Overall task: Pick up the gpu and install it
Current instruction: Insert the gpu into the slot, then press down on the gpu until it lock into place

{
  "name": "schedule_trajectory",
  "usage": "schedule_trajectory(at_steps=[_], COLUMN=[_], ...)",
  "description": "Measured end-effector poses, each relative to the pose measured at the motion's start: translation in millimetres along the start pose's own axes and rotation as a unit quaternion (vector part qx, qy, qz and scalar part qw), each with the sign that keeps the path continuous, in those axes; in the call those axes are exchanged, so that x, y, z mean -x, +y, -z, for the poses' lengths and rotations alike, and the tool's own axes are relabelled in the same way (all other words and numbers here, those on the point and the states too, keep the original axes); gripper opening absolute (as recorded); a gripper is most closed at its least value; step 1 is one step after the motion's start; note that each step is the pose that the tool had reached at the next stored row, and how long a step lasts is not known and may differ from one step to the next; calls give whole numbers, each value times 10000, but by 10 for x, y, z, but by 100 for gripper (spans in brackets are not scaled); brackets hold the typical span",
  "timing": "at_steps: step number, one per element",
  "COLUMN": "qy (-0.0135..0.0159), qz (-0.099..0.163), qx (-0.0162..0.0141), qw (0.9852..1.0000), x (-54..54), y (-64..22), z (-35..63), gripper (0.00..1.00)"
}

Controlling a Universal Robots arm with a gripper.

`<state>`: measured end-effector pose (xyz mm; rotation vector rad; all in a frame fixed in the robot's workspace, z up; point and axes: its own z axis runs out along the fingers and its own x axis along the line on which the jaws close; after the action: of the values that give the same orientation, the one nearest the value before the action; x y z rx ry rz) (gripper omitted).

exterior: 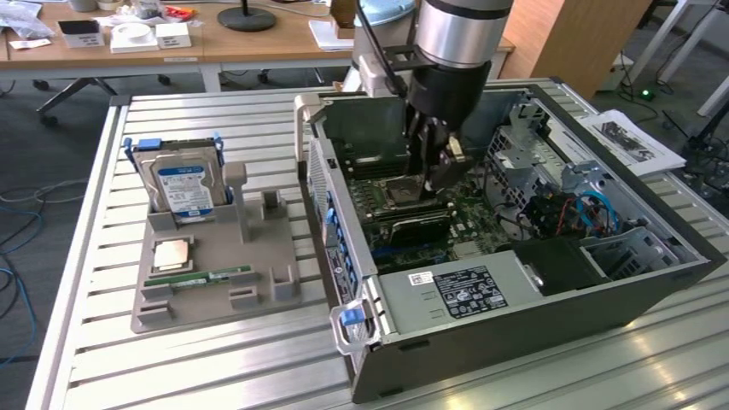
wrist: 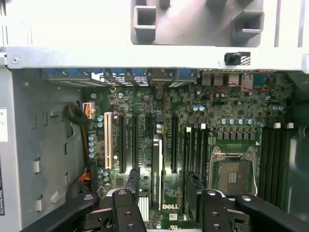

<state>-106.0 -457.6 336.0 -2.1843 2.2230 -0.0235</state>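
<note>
A: Gpu (wrist: pixel 157 169) posn?
B: Seen edge-on, upright on the motherboard (wrist: pixel 227 111) among the expansion slots; whether fully seated can't be told. In the exterior view it is noted as a dark card (exterior: pixel 412 226) inside the open PC case (exterior: pixel 547 316).
A: Pincer (wrist: pixel 163 193)?
B: Spread wide, nothing pinched. One finger is seen each side of the card, apart from it.
A: Surroundings?
B: The case is laid on the slatted worktop (exterior: pixel 205 359); a grey parts tray (exterior: pixel 205 299) with a hard drive (exterior: pixel 183 188) is beside it, on the exterior view's left.
</note>
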Motion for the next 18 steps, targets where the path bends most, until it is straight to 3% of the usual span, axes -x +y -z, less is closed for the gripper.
schedule_trajectory(at_steps=[3, 18], qy=[0, 1], qz=[0, 0], qx=[-3, -3], qw=[10000, 10000], x=[0, 0], y=[-1, -1], z=[51, 51], gripper=[51, 50])
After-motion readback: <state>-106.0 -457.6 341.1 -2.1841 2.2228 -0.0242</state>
